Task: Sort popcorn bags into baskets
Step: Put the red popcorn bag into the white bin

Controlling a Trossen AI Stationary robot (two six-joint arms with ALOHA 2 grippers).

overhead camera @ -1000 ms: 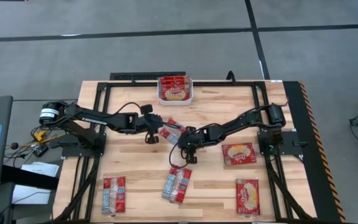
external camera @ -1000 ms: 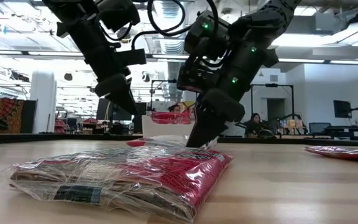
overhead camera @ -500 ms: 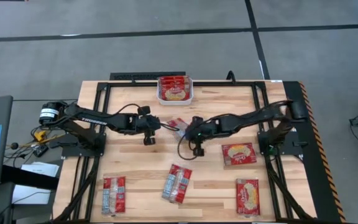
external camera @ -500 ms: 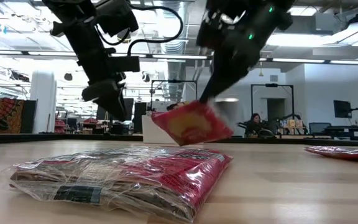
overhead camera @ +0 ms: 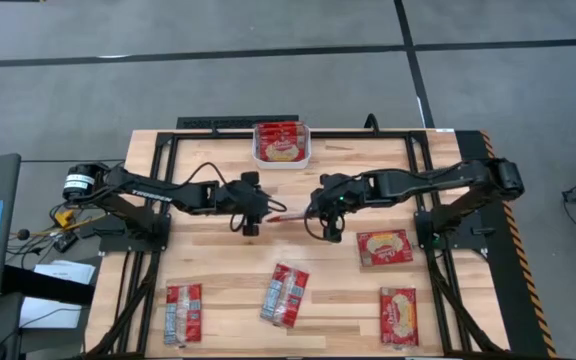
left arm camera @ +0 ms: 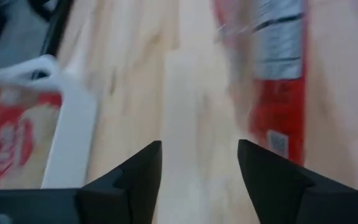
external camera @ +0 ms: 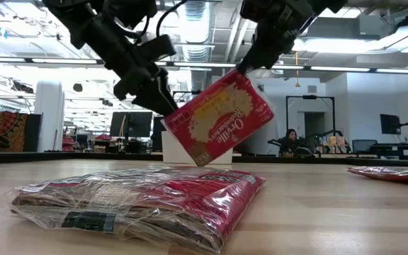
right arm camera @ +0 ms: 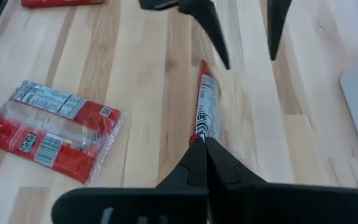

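A bag is held clear of the table by the right gripper, whose fingers are pinched tight on one edge of it; seen from the right wrist, the packet hangs edge-on from the closed tips. A second ago this bag lay on the wood with both grippers down beside it; half a second ago it had been raised only a little. It is now lifted well above the table and tilted, with the pale oval face turned toward the low camera. In the high view it shows only as a thin red sliver, some way short of the basket and toward the table's middle.

The left gripper is spread open and empty, just beside the raised bag on the side away from the right arm. The basket's white wall is seen off to the left from the left wrist.

The basket at the table's far edge already holds bags. Four more bags lie flat on the near half of the table, well apart from the basket: one at the near left, one near the middle, and two toward the right.

The pick is judged complete, and the handover to the left gripper is the step in hand.
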